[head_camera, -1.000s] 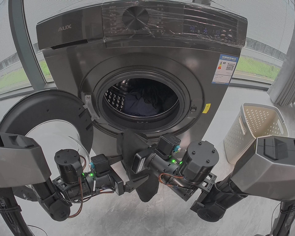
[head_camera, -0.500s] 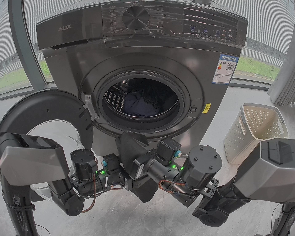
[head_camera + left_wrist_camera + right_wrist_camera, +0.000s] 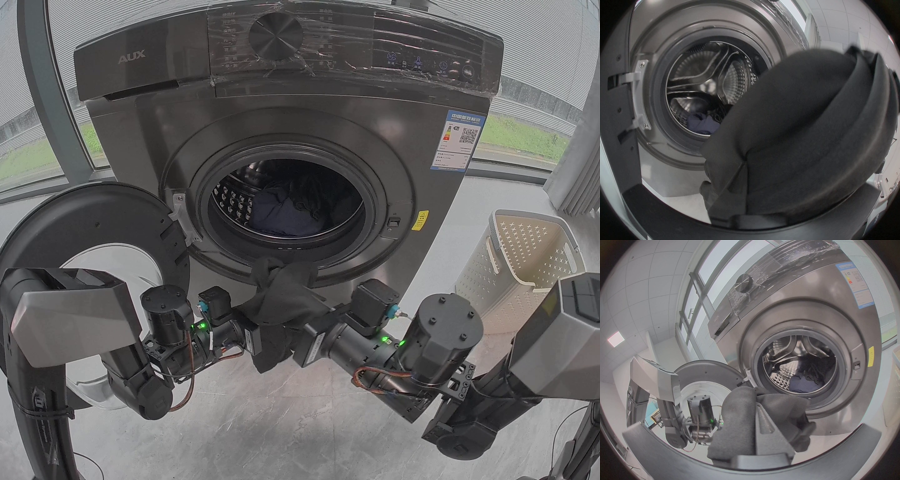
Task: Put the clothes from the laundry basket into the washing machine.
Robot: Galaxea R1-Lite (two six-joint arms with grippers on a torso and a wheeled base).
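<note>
Drooping soft dark garment (image 3: 284,300) fronts round perforated steel drum (image 3: 232,201).

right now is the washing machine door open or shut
Open: the door is swung wide to the robot's left, and the drum is uncovered, with dark clothes lying inside.

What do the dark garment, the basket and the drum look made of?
Garment: soft woven or knit fabric, matte dark grey; it drapes and creases limply.
Basket: likely rigid plastic, cream, matte; walls carry moulded perforations.
Drum: probably stainless steel, polished; it reflects light and shows punched holes.
</note>
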